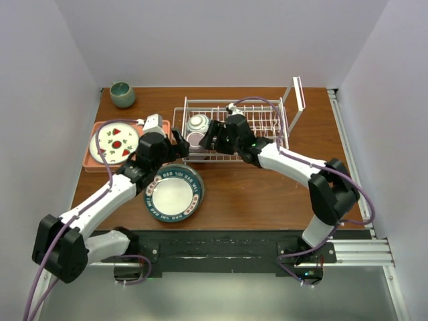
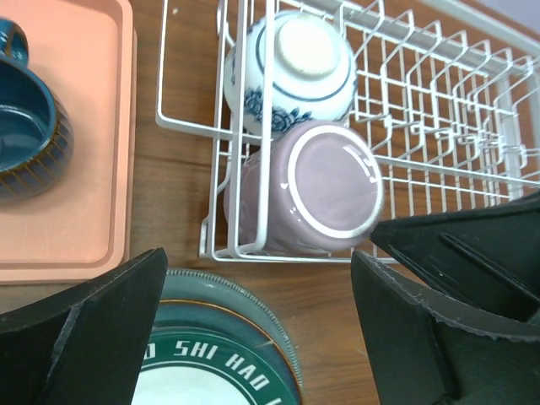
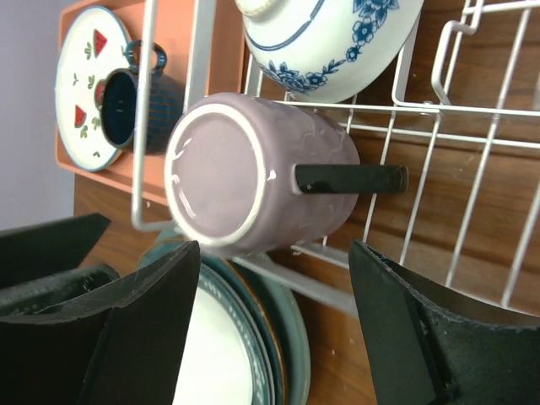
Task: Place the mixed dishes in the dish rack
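From right wrist only: mug (image 3: 245, 181) handle (image 3: 350, 178)

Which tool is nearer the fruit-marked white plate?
Left. The left tool hovers between the fruit-marked plate and the rack; the right tool is farther, over the rack.

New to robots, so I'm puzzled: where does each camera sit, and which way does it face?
Top external: above and behind, looking down on the table; both arms show whole.
Left wrist: on the left arm, facing the dish rack's corner past its open left tool.
Right wrist: on the right arm, facing the mug past its right tool.
Both wrist views share mug and bowl.
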Available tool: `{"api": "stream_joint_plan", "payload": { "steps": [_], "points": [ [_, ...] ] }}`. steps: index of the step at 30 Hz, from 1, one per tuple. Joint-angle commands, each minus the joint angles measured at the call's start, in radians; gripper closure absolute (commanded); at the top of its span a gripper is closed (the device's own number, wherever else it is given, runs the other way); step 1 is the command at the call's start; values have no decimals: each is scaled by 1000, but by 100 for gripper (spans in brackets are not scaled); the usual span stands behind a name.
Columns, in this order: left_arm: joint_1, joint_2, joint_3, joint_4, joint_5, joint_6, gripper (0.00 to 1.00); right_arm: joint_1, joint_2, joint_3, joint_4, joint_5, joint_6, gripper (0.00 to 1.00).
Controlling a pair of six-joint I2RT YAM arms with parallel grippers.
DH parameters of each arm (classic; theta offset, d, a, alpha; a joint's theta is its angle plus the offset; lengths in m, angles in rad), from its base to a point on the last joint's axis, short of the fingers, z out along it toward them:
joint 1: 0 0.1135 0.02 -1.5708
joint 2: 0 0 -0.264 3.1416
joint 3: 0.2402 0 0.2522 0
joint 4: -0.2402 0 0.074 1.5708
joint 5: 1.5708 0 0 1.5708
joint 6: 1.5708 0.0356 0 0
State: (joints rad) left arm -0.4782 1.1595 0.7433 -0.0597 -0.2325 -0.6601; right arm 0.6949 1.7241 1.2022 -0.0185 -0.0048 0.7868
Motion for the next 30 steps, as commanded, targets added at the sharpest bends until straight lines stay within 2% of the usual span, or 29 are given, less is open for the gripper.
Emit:
{"api": "stream_joint_plan", "payload": {
  "steps": [1,3,4,6,11,18,23,27,30],
  "points": [
    [-2,-84,70,-66,-37,39,0,6,-138,2,-58,37,-46,21],
    [-2,-110,74,-94,-60,45,0,6,-168,-7,-73,43,-63,17],
    [-2,-136,74,-103,-67,47,0,5,-185,-13,-78,43,-69,9],
    [0,-165,74,-127,-77,59,0,6,-234,-33,-102,49,-113,2],
    [1,-253,64,-195,-99,96,0,6,-331,-131,-165,-29,-240,1],
    [0,-360,-1,-301,-148,71,0,66,-463,-335,-118,-155,-264,2],
    [0,-440,-65,-328,-140,30,0,222,-374,-356,-41,-136,-235,7],
    [0,-457,-84,-341,-133,14,0,281,-238,-325,46,-120,-196,14],
    [0,-454,-88,-344,-122,14,0,322,-140,-271,51,-66,-184,16]
  ]
}}
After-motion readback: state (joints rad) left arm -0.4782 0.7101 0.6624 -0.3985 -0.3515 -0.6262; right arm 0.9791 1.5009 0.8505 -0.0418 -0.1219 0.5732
